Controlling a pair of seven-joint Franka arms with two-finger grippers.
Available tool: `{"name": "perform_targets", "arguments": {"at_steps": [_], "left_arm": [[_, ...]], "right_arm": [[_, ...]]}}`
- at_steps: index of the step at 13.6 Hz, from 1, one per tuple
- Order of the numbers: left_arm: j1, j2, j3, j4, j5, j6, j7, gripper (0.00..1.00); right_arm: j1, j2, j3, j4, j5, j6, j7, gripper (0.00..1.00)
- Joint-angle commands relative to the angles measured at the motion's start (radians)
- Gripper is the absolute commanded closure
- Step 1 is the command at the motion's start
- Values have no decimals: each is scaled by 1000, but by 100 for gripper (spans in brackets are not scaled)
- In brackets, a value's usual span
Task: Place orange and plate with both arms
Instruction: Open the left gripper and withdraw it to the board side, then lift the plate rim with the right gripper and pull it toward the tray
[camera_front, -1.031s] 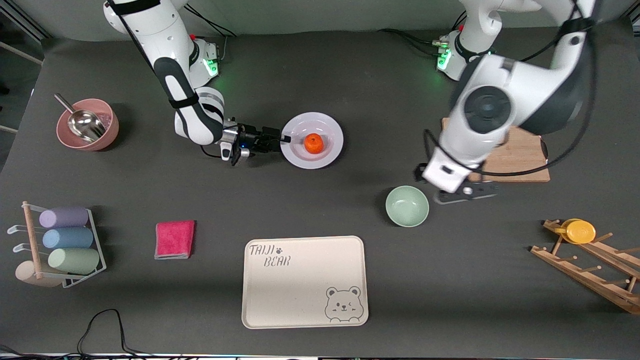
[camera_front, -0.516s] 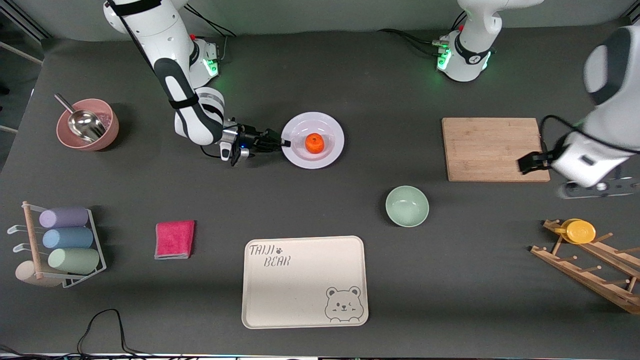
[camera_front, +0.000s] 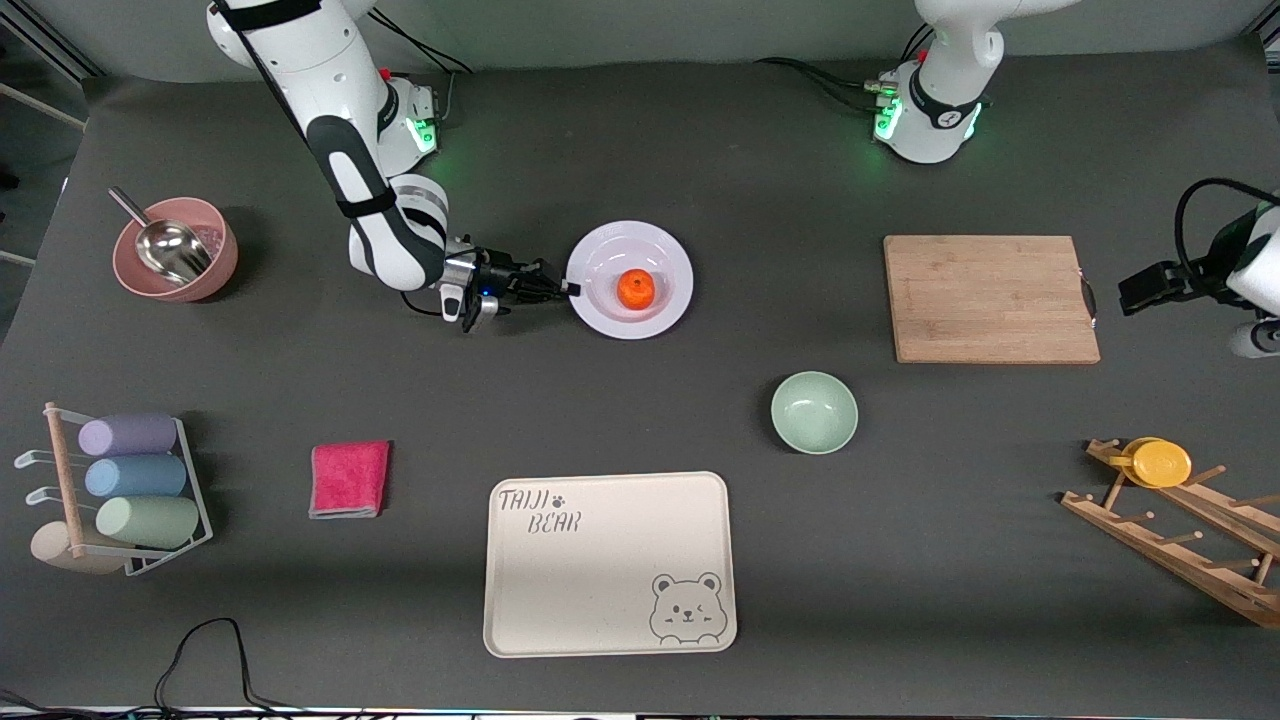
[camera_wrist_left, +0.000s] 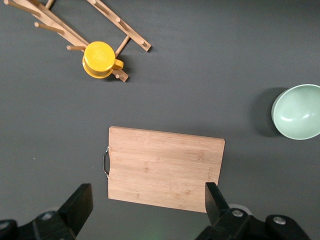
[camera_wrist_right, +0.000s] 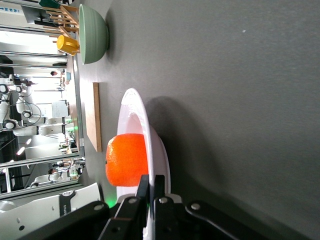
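While your right hand pinches the rim of the plate on the table, the orange sits in it just past the fingertips; your left hand hangs open above the board.

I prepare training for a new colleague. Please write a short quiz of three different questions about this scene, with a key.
1. True or false: the orange lies on the plate.
2. Which hand grips the plate's rim?
A. the left hand
B. the right hand
C. neither
3. Fill in: the left hand is up over the wooden ____.

Key:
1. True.
2. B; its fingers are shut on the rim at the right arm's end of the plate.
3. Cutting board; the left hand is open and holds nothing.
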Motion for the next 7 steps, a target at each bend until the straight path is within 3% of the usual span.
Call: {"name": "perform_targets", "arguments": {"at_steps": [1, 3, 7], "left_arm": [[-56, -26, 39, 6, -12, -43, 32, 0], [-171, -13, 122, -8, -18, -45, 40, 0], [-178, 21, 125, -12, -18, -37, 40, 0]], "right_arm": [[9, 9, -3, 2, 30, 22, -20, 100], [9, 3, -1, 2, 30, 22, -19, 100], [7, -3, -3, 8, 30, 21, 18, 100]]}}
